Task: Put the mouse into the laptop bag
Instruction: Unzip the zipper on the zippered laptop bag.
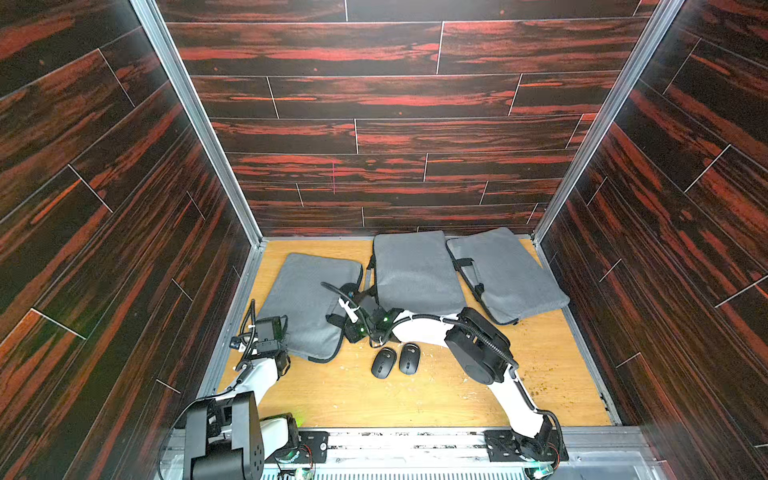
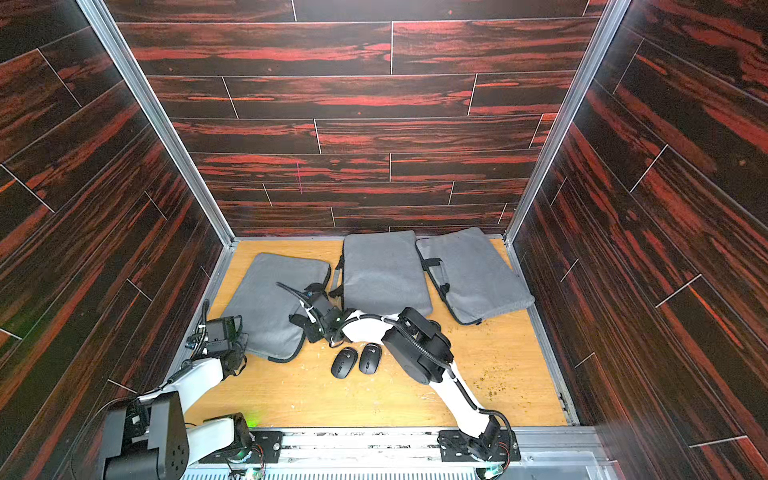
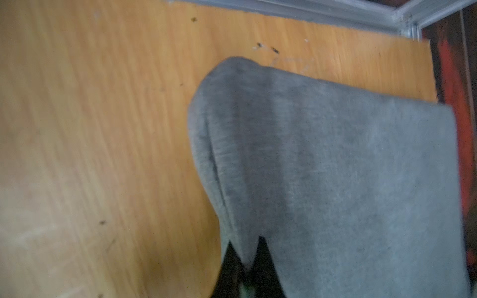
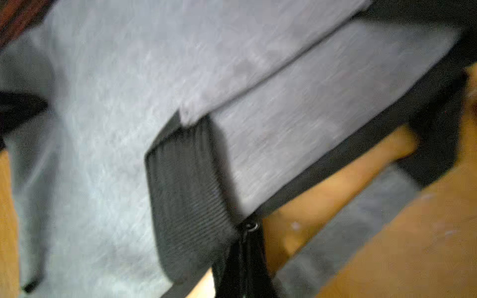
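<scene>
My left hand (image 3: 245,250) pinches the edge of the grey laptop bag (image 3: 335,167); my right hand (image 4: 248,241) is clenched by its zipper (image 4: 249,226), blur hiding what it grips.

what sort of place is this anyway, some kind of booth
Most likely a robot test cell, not a home or office: two robot arms mounted on a metal rail, wood-print panels in aluminium framing boxing in the table, and staged duplicates: three grey laptop bags, three black mice.
</scene>
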`<action>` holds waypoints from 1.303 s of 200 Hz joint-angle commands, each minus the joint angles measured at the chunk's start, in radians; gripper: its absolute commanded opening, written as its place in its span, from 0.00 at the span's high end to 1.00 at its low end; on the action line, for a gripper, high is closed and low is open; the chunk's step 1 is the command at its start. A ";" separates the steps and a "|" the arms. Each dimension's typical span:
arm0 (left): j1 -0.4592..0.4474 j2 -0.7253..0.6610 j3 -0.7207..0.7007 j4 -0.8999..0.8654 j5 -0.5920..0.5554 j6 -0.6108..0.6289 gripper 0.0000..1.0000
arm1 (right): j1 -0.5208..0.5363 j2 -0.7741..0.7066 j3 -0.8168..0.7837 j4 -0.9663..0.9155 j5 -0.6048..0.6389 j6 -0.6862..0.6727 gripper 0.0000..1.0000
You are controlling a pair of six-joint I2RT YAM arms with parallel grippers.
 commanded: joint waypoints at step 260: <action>0.008 -0.004 0.005 -0.133 -0.052 -0.069 1.00 | 0.345 -0.106 -0.194 0.140 -0.093 0.110 1.00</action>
